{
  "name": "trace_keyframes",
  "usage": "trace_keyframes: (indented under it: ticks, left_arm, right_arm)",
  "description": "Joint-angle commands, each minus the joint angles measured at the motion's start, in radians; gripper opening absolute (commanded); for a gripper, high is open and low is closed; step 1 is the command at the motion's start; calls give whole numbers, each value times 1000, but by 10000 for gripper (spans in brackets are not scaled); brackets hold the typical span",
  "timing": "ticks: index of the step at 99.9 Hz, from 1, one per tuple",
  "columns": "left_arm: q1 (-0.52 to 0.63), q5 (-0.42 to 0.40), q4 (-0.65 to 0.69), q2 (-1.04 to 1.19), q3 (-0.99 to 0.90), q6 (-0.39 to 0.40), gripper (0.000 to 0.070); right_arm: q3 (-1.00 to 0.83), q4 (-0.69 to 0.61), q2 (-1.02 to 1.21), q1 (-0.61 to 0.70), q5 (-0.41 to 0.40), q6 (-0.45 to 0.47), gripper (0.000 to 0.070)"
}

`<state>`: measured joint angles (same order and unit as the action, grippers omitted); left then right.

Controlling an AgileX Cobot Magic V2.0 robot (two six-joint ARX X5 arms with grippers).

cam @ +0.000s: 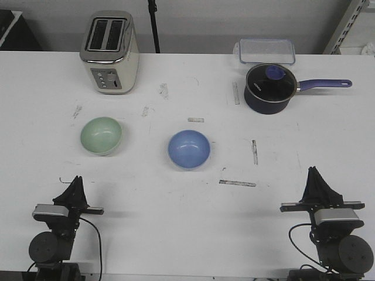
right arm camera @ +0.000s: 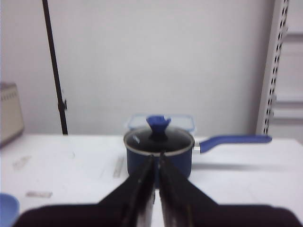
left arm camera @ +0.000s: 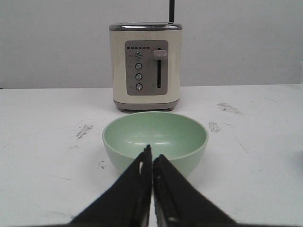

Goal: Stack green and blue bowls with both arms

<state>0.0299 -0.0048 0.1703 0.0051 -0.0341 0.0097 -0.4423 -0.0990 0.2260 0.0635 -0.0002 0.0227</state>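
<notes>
the left gripper is clenched, its two black fingers pressed together with only a hairline seam between them, holding nothing and touching nothing. it sits low at the near left edge of the white table, pointing at the green bowl, which lies just beyond the fingertips but apart from them. the right gripper is likewise clenched on nothing, at the near right edge, aimed toward the dark saucepan far across the table.

the green bowl is pale mint, smooth, upright and hollow side up, standing left of centre in front of the cream toaster. the blue bowl is periwinkle, of like size, also upright, near the table's middle, well apart from the green one. a clear lidded container sits behind the saucepan.
</notes>
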Motion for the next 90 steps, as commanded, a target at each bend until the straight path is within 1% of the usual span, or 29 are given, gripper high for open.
trace_keyframes:
  ticks: [1, 70, 90]
  left_arm:
    - [-2, -3, 11, -2, 23, 5, 1]
    - [-2, -3, 14, -2, 23, 5, 1]
    - [-2, 16, 17, -2, 23, -11, 1]
  right_arm:
    - [-2, 8, -6, 0, 2, 5, 10]
    - [-2, 9, -11, 1, 1, 6, 10]
    - [-2, 9, -11, 1, 1, 6, 10]
